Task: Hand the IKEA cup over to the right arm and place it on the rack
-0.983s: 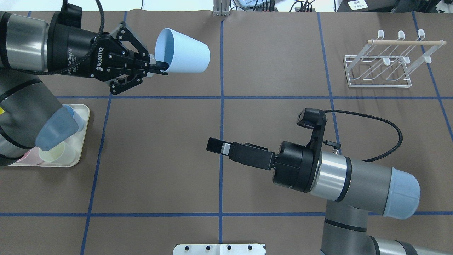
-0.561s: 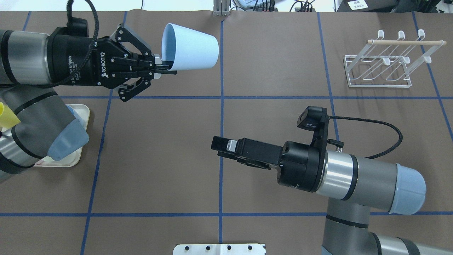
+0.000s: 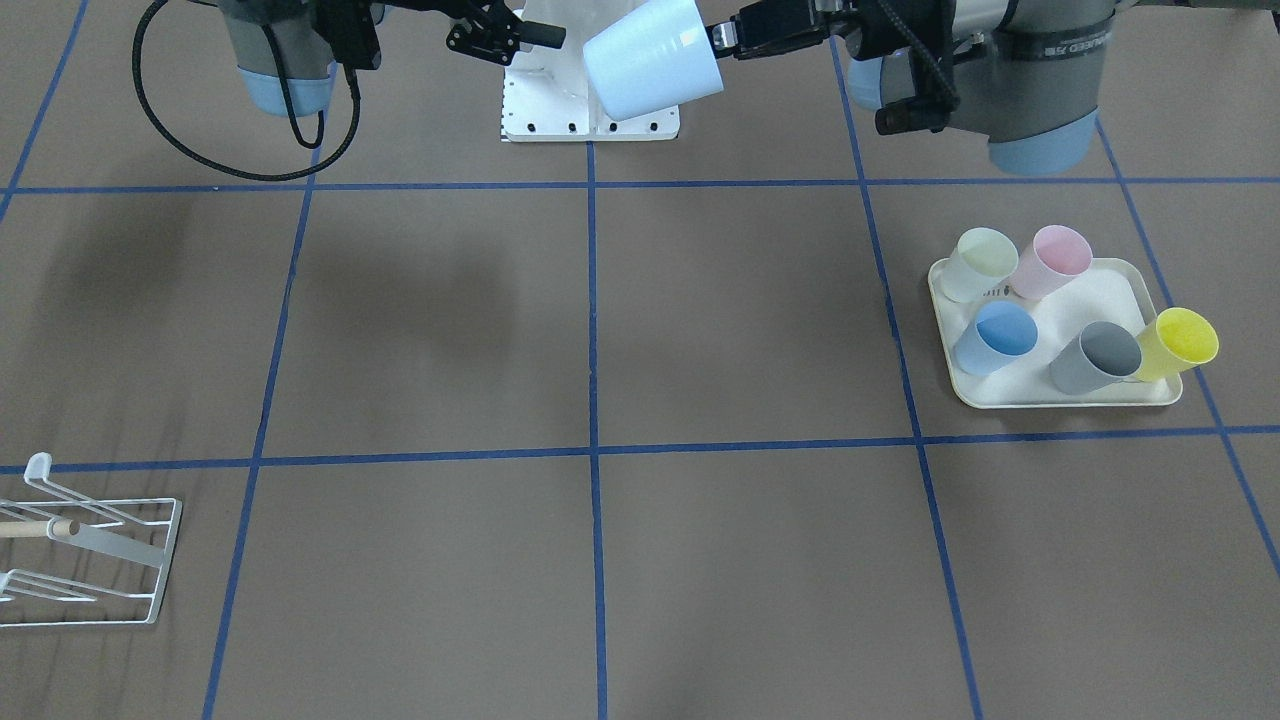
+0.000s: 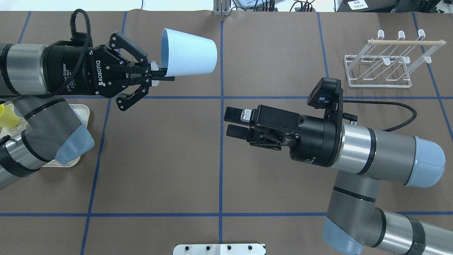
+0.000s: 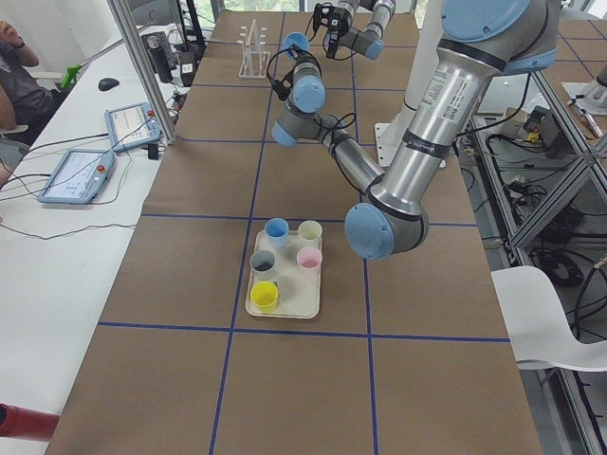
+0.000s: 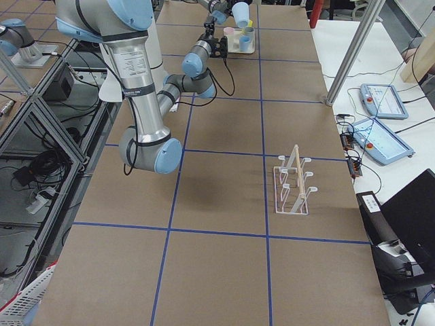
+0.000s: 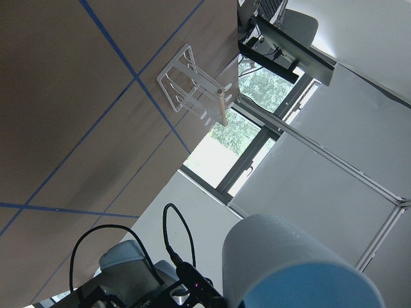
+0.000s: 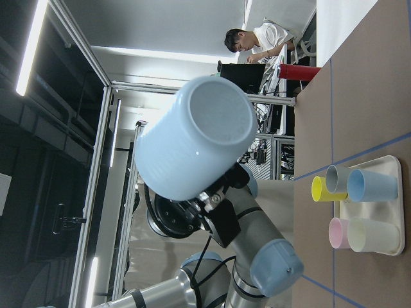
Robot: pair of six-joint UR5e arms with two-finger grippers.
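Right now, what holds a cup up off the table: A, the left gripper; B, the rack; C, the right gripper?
A: the left gripper is shut on the rim of the cup, while the right gripper is open with nothing in it and the rack bears no cup.

Your robot's left arm (image 4: 24, 71) and right arm (image 4: 389, 159): grey and silver tubes, pale blue joint caps (image 4: 430, 166). Black left gripper (image 4: 163, 73), white ROBOTIQ lettering (image 4: 101, 71), small silver screws (image 4: 114, 36) on its linkages. Black right gripper (image 4: 231, 123) too, black camera bracket (image 4: 327, 94) behind it. Braided black cable (image 4: 396, 104) off each wrist.
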